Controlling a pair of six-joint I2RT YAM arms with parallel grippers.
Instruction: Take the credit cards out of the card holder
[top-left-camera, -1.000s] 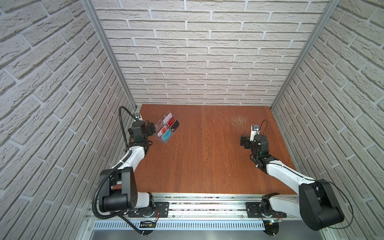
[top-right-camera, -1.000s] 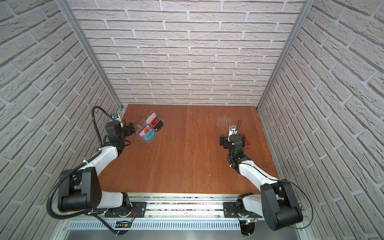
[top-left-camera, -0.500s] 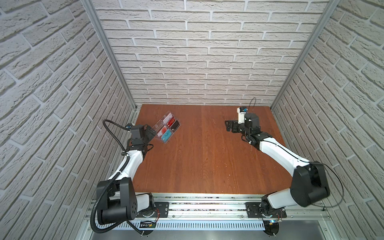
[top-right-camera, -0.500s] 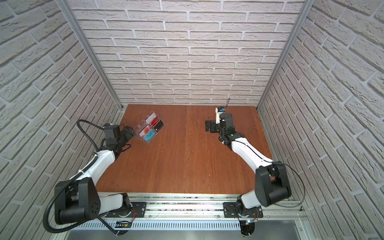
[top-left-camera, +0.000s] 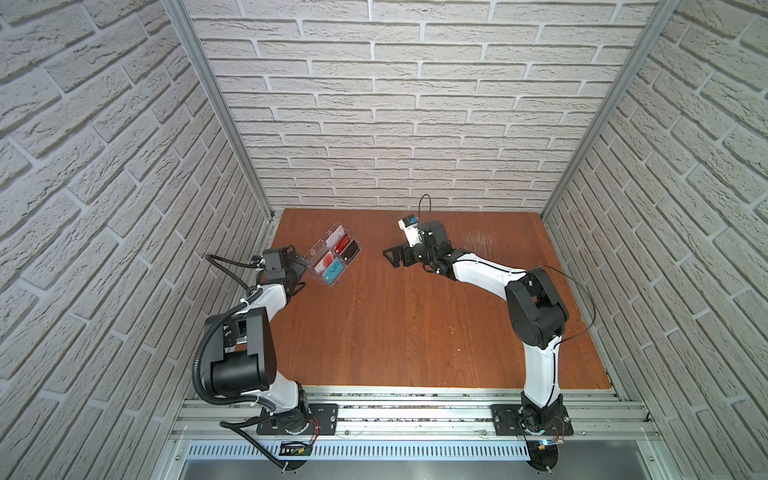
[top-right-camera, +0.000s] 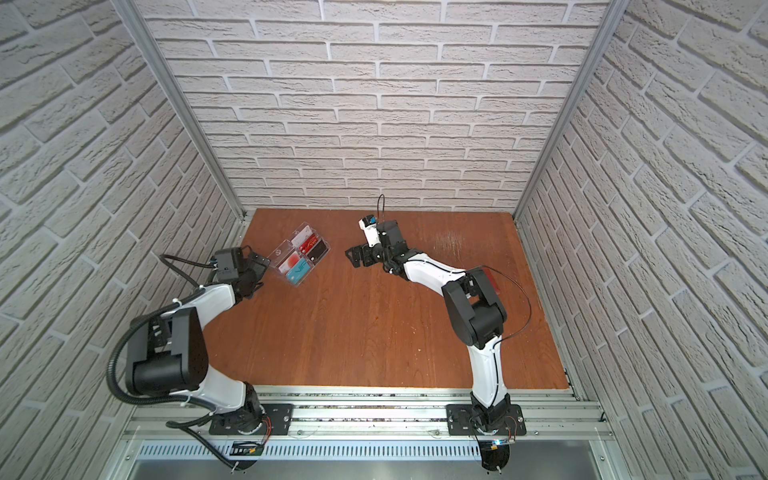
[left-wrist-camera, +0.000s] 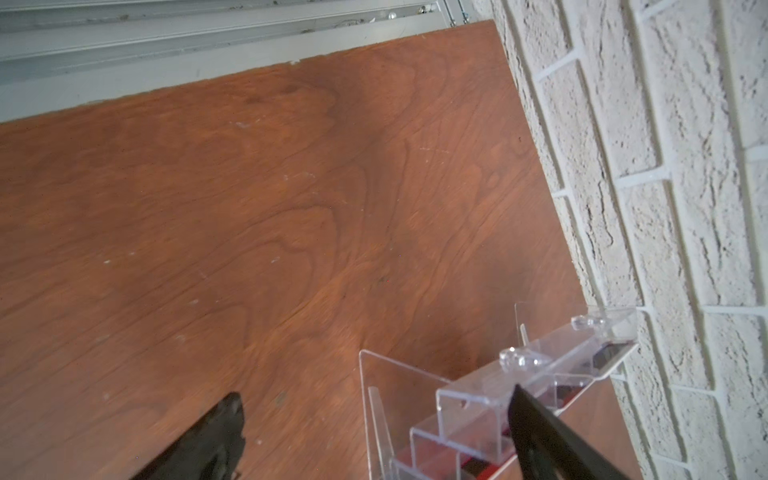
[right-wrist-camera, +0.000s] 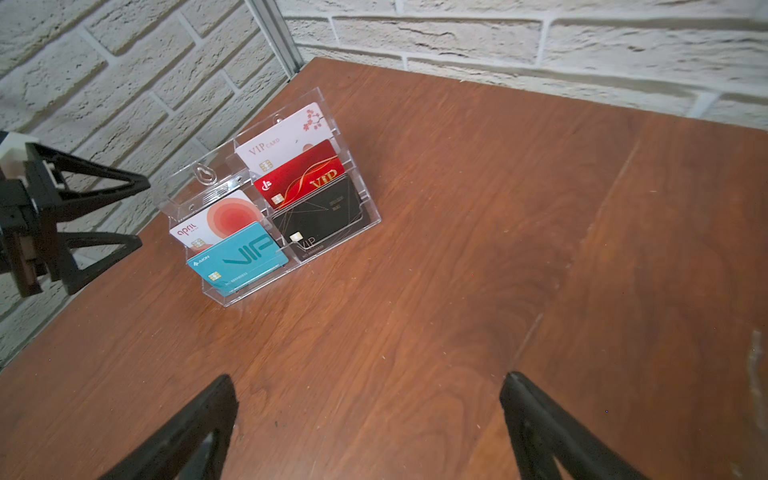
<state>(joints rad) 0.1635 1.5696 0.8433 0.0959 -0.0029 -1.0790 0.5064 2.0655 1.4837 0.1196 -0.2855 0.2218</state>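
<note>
2 claws hang over the wooden table (top-left-camera: 395, 332), both with nothing in them. The left claw (right-wrist-camera: 143, 212) has its fingers spread wide and sits just beside the back of a clear plastic tray (right-wrist-camera: 199, 178) near the left wall; in the left wrist view 1 finger (left-wrist-camera: 540, 432) crosses in front of the tray's stepped back, though contact cannot be told. The right claw (right-wrist-camera: 368, 379) is equally wide open, held above bare wood near the middle of the table's far half and facing the tray, well apart from it.

The tray is the card holder; it stands tilted and holds 5 cards: a white card (right-wrist-camera: 286, 141), a red card (right-wrist-camera: 303, 183) and a black card (right-wrist-camera: 324, 216) in 1 column, a white-and-coral card (right-wrist-camera: 220, 216) and a teal card (right-wrist-camera: 239, 257) in the next.

Another object appears only as a dark red sliver behind the right arm's elbow in a top view, probably lying flat toward the table's right side; what it is cannot be told.
</note>
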